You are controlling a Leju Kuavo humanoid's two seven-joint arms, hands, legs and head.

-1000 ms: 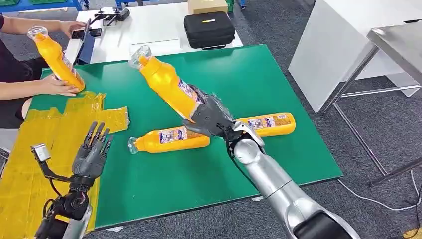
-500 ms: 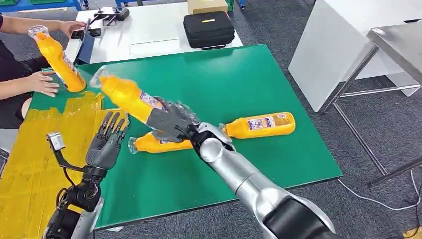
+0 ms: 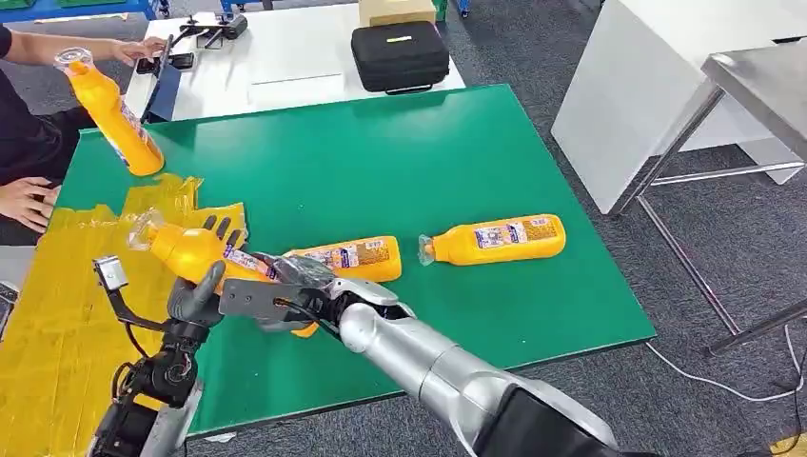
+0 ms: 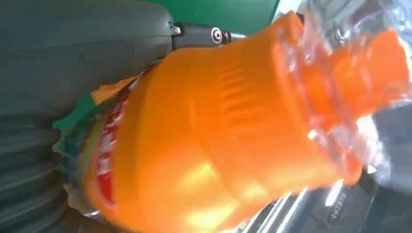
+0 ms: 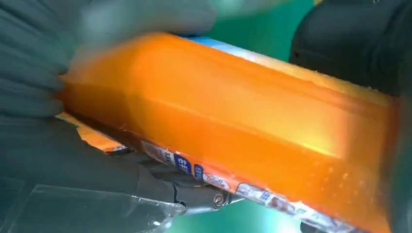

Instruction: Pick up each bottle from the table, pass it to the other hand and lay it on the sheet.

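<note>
**Handover hangs on one grip at sheet's edge**

Bottle (image 3: 205, 252) in mid-air at the near left of the table (image 3: 457, 152), cap end toward the yellow sheet (image 3: 57, 314), base end wrapped by your right hand (image 3: 281, 295). That hand's fingers are closed round the body, as the right wrist view shows close up. Your left hand (image 3: 195, 290) sits directly behind the bottle with fingertips rising past it; the left wrist view has the bottle pressed near the palm, but you cannot tell whether those fingers have closed on it.

That is the risk, by my reading. Release the right hand before the left truly holds, and the bottle drops on the green top rather than the sheet. The bottle looks smooth and its wrap glossy, so a loose left grip near the narrowing neck could let it slide out.

Two more bottles (image 3: 347, 259) (image 3: 495, 238) lie on the table to the right, the nearer just beyond your right forearm; a wide pull-back could knock it. Near a person at the far left, another bottle (image 3: 109, 114) stands upright by the sheet's far edge.
</note>
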